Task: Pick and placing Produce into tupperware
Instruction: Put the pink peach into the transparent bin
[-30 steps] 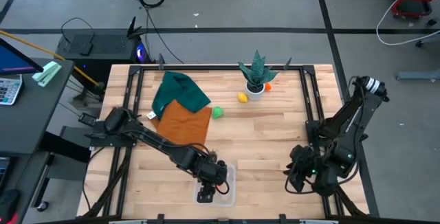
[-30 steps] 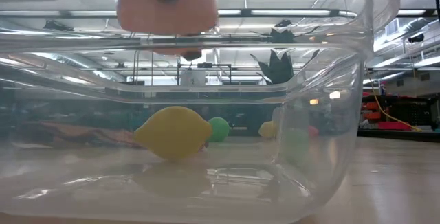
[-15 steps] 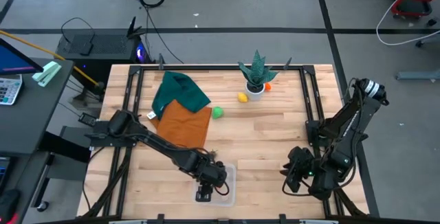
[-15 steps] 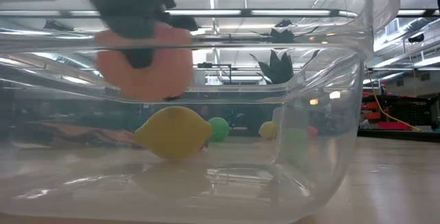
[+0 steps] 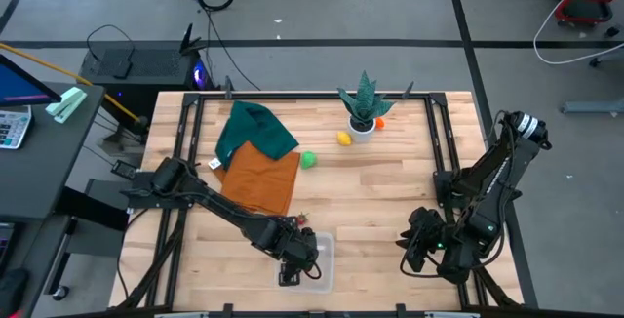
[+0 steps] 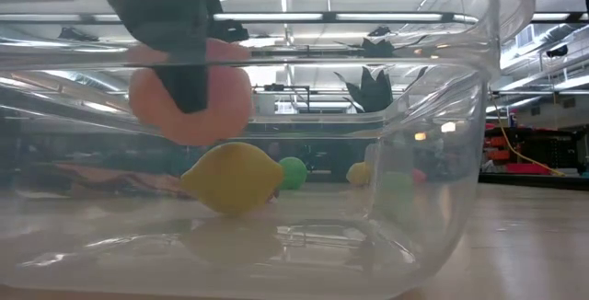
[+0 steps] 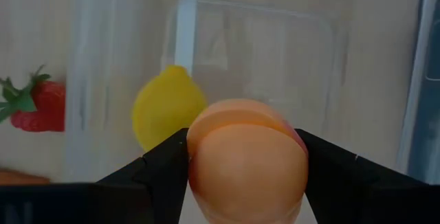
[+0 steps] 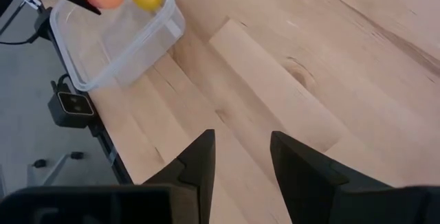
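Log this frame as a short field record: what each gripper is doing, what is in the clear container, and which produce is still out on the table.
left gripper: shut on the round orange-pink toy fruit, held over the shallow clear plastic container
right gripper: open, holding nothing, over bare wood at the table's right side
in container: one yellow toy lemon
beside container: red toy strawberry, on the table outside its wall
still out: small green fruit by the orange cloth; small yellow fruit and small orange fruit by the potted plant
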Motion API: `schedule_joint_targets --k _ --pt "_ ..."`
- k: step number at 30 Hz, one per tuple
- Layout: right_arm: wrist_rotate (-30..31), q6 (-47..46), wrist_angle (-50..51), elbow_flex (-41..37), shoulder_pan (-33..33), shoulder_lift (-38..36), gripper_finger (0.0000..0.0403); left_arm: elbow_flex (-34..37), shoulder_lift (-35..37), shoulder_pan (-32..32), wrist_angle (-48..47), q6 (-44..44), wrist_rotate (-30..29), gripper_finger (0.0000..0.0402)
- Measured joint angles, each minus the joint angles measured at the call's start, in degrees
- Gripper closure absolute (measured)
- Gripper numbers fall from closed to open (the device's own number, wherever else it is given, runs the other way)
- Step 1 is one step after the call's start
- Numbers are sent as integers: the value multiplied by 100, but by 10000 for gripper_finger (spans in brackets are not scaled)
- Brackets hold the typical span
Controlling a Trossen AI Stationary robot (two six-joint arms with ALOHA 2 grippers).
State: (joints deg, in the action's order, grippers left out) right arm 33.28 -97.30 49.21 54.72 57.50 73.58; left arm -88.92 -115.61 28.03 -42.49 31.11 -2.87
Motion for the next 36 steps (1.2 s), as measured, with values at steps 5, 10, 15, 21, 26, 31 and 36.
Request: schedule_joint_targets --k 5,10,15,21,26,31,36 --pt "0 -21 0 1 1 0 295 0 0 0 -125 -22 -10 161" --pt "0 -21 2 0 0 0 295 0 0 0 -152 -26 14 159" --pt "106 -21 2 0 1 0 295 0 0 0 -140 -24 63 161" --pt "149 -21 4 0 0 0 295 0 0 -9 -95 -27 111 158" --pt "202 -22 4 0 1 0 295 0 -97 -11 -27 -72 197 161" --pt "216 -47 1 0 2 -2 295 2 -336 -7 18 -74 264 158" --pt "216 -52 2 0 0 0 295 2 -415 -11 15 -89 250 161"
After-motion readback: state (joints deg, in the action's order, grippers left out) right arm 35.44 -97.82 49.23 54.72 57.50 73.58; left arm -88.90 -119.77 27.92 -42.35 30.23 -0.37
